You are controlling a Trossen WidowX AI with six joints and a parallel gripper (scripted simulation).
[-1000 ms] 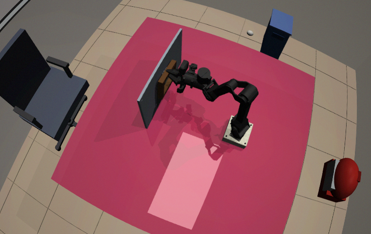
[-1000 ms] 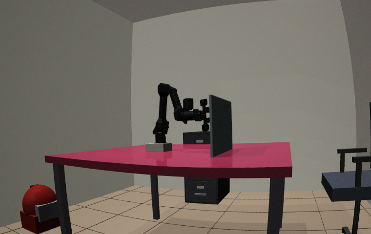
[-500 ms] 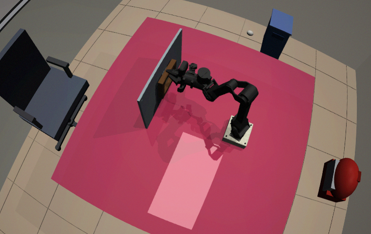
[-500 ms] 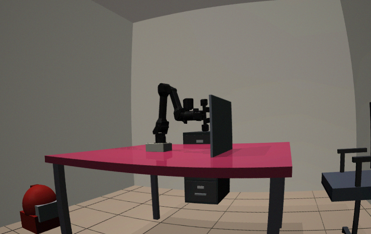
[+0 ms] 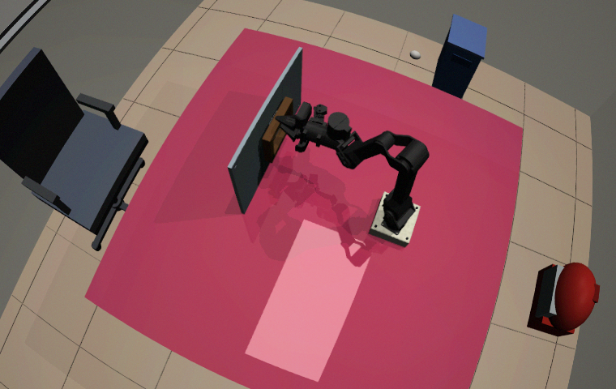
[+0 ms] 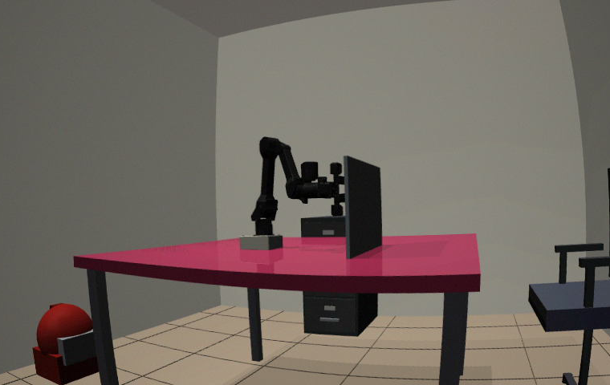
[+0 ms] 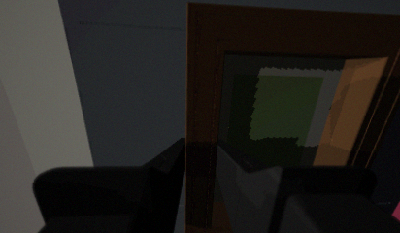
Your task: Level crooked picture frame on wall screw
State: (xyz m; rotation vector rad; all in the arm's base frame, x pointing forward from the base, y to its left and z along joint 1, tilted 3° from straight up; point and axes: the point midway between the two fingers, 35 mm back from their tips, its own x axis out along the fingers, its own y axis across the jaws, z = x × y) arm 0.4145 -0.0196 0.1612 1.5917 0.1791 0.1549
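The brown picture frame (image 5: 269, 136) (image 7: 202, 87) hangs against the grey upright panel (image 5: 242, 181) (image 6: 365, 204) (image 7: 124, 73). Its green picture (image 7: 289, 102) shows inside the rails in the wrist view. My gripper (image 5: 280, 121) (image 7: 199, 143) is shut on a side rail of the frame, with one finger outside the rail and the other inside the opening. In the wrist view the frame's top edge drops slightly to the right; its true tilt is hard to tell. The screw and notched strip are hidden. In the exterior view the panel hides the frame and the fingertips.
The panel stands on the pink table (image 5: 181, 270) (image 6: 156, 262). The arm's pale base (image 5: 388, 237) (image 6: 260, 242) is on the same table. An office chair (image 5: 84, 159) (image 6: 590, 310) stands behind the panel. A blue cabinet (image 5: 460, 53) and a red object (image 5: 575, 296) (image 6: 63, 329) are beyond the table.
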